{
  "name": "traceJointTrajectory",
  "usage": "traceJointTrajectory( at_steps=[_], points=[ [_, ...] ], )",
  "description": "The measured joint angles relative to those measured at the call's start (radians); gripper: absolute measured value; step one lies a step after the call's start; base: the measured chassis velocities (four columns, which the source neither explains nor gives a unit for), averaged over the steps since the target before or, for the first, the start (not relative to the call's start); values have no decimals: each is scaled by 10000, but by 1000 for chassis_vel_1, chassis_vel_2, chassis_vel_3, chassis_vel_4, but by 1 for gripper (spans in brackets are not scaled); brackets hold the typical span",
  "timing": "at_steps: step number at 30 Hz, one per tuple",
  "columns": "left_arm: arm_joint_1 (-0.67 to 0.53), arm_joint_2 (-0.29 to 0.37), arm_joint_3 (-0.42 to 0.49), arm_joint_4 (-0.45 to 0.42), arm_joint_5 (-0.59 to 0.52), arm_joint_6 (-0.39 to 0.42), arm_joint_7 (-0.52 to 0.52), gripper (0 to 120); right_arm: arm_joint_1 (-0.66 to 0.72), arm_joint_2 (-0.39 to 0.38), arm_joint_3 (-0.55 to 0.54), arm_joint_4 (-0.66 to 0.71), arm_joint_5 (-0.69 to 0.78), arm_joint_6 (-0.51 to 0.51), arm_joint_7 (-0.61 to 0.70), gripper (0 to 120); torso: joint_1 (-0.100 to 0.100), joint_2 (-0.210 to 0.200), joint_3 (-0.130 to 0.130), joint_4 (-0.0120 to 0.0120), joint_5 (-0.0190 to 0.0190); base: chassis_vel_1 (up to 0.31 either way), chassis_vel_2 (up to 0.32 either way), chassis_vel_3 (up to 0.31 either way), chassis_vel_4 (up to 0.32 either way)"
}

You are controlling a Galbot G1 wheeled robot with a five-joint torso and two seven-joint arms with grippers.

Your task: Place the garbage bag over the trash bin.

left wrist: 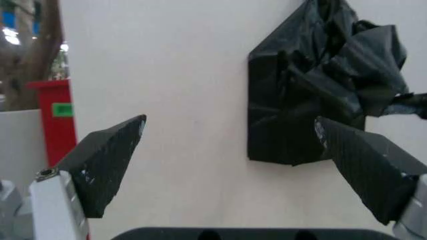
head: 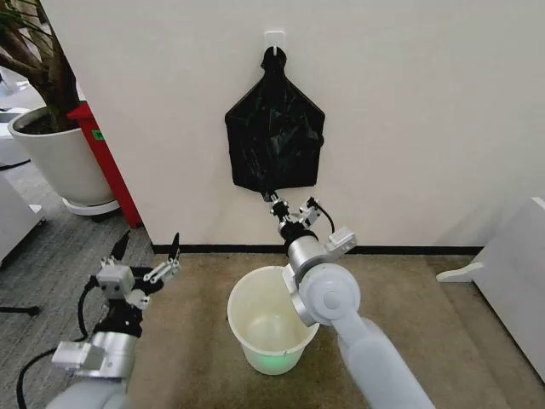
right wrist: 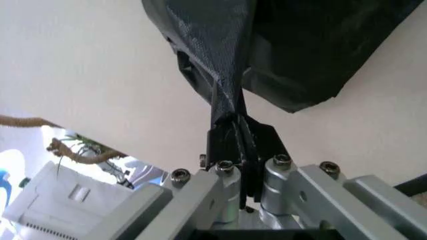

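The trash bin (head: 254, 317), round and white with a greenish base, stands open on the carpet below the wall. Above it a flat black bundle of bags (head: 274, 136) hangs from a hook. A thin twisted strand of glossy black plastic, the garbage bag (right wrist: 225, 97), runs down from the bundle's lower edge. My right gripper (head: 275, 203) is shut on it just under the bundle, and the right wrist view has that gripper (right wrist: 235, 125) pinching the strand. My left gripper (head: 152, 240) is held open to the bin's left, its fingers (left wrist: 110, 160) wide apart and holding nothing.
A large white plant pot (head: 60, 158) and a red post (head: 106, 162) stand at the far left beside the wall. White furniture (head: 511, 281) sits at the right. The hook (head: 273, 38) is high on the wall.
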Motion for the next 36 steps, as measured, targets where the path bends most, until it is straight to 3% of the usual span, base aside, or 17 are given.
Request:
traceJointTrajectory(
  at_steps=[9,13,18,24,26,28,33,36],
  points=[
    [-1085,1654,158,318,-1042,720,-190,100,-568,263,-181,-417,-751,-222,-42,0,0,0,1,-1,1,0,0,0,0],
    [-1134,1778,130,347,-1145,757,-190,100,-754,296,-332,-551,-1709,-403,-75,0,0,0,0,1,1,0,0,0,0],
    [-1026,1621,35,339,-1181,749,-180,100,-911,0,-533,-349,-3050,-693,-277,16,0,0,0,3,1,0,0,0,0],
    [-1005,1378,-2,335,-1186,736,-167,100,-1106,-1043,-787,713,-4244,-1353,-506,41,0,0,-1,1,3,0,0,0,0],
    [-1001,1355,-3,335,-1179,737,-165,100,-1107,-1213,-785,819,-4475,-1433,-598,44,0,0,-1,1,2,0,0,0,0],
    [-942,1297,-8,335,-1129,733,-157,100,-1019,-1725,-739,1027,-5393,-1667,-1050,54,0,0,0,-1,5,0,0,0,0],
    [-795,1243,-55,335,-1020,720,-153,100,-59,-2540,-685,1133,-6855,-2230,-1769,71,0,0,0,-1,4,0,0,0,0],
    [-720,1164,-53,278,-892,715,-149,100,1454,-3083,-988,851,-7120,-2925,-1535,82,0,0,0,2,3,0,0,0,0]
  ],
)
